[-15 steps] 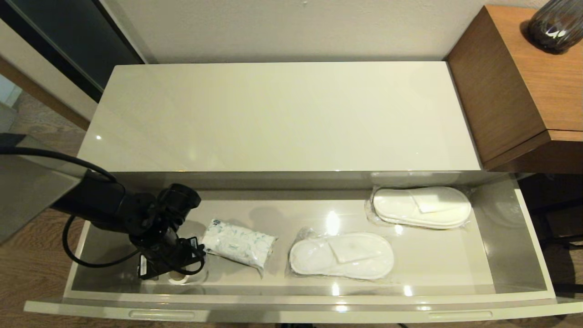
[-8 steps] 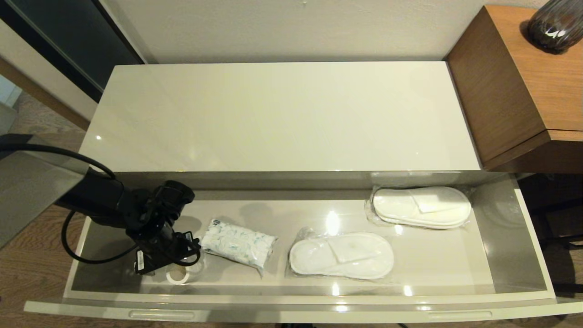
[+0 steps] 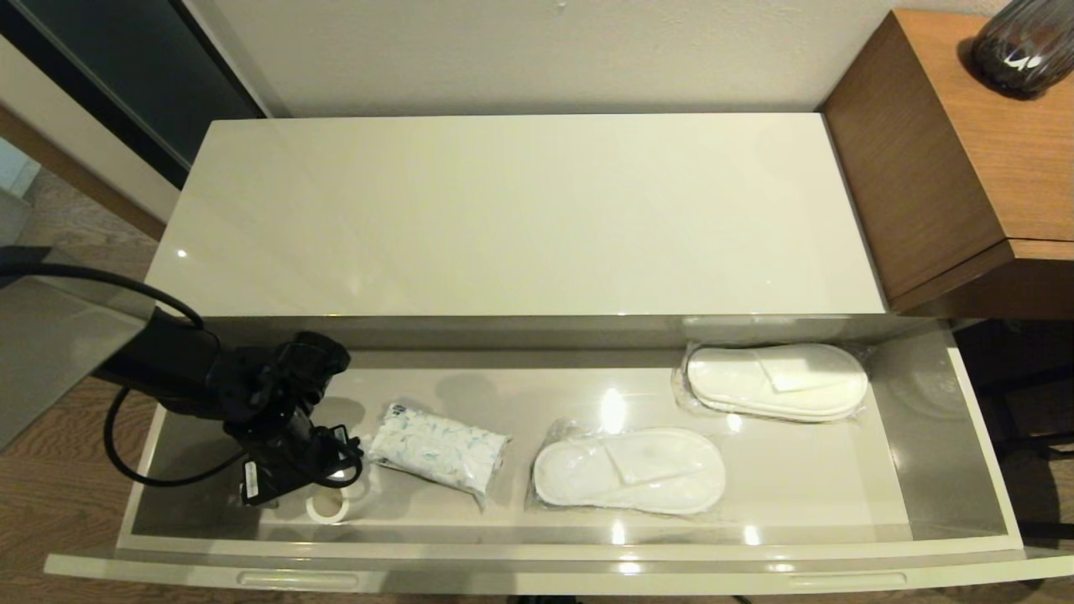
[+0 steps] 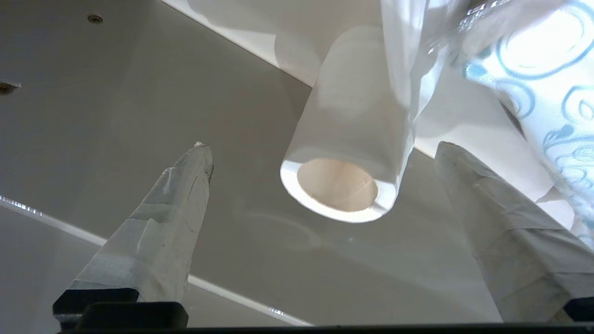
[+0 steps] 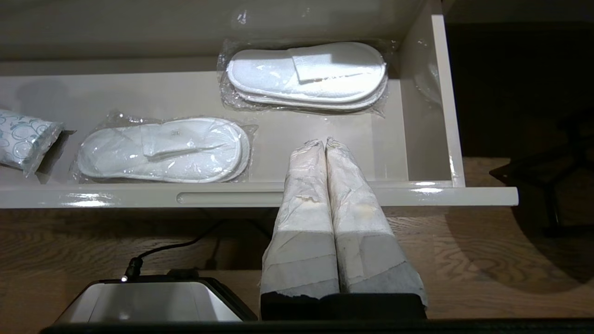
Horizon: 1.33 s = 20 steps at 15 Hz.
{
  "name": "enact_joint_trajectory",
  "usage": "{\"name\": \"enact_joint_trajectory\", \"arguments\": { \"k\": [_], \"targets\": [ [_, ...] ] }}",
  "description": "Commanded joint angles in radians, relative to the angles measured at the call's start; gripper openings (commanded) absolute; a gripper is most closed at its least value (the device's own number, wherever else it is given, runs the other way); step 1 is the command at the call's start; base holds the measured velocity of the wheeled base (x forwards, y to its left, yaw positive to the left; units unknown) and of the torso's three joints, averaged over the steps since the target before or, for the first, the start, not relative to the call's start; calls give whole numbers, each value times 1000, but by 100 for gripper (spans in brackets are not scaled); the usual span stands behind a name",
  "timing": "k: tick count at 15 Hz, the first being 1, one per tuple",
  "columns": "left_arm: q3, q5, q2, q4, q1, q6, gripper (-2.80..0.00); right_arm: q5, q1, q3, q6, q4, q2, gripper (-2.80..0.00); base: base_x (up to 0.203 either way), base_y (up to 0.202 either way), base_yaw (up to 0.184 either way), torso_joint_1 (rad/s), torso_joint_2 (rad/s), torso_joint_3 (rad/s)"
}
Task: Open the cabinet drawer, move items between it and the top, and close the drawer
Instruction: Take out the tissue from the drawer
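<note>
The cabinet drawer (image 3: 537,554) stands pulled out below the bare glossy top (image 3: 520,210). On its grey floor lie a small white roll (image 3: 327,505), a blue-patterned tissue pack (image 3: 438,447) and two bagged pairs of white slippers (image 3: 629,470) (image 3: 776,382). My left gripper (image 3: 323,486) reaches down into the drawer's left end. In the left wrist view it (image 4: 323,146) is open, its taped fingers (image 4: 185,195) either side of the roll (image 4: 348,139) without touching it, the tissue pack (image 4: 547,69) just beside. My right gripper (image 5: 325,141) is shut and empty, parked before the drawer front (image 5: 232,197).
A brown wood-grain cabinet (image 3: 965,168) with a dark vase (image 3: 1024,42) stands against the white cabinet's right end. Two slot handles (image 3: 298,579) (image 3: 847,580) run along the drawer front. My base (image 5: 148,301) and the wooden floor (image 5: 487,260) lie below the right gripper.
My left arm has drawn a little leftward inside the drawer, so more of the white roll shows beside the gripper. The drawer's contents have not moved.
</note>
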Motion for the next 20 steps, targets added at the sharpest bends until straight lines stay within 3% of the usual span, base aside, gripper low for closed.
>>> {"name": "enact_joint_trajectory", "arguments": {
  "k": [1, 4, 9, 20],
  "targets": [
    [-8, 2, -8, 0, -5, -7, 0, 0, 0, 2, 0, 0, 0, -280, 0, 0, 0, 0, 0, 0],
    [3, 3, -3, 0, -3, -8, 0, 0, 0, 0, 0, 0, -2, -280, 0, 0, 0, 0, 0, 0],
    [10, -116, 19, -35, 1, 1, 0, 0, 0, 0, 0, 0, -2, -280, 0, 0, 0, 0, 0, 0],
    [3, -198, 81, -49, 0, 1, 0, 0, 0, 0, 0, 0, -2, -280, 0, 0, 0, 0, 0, 0]
  ]
}}
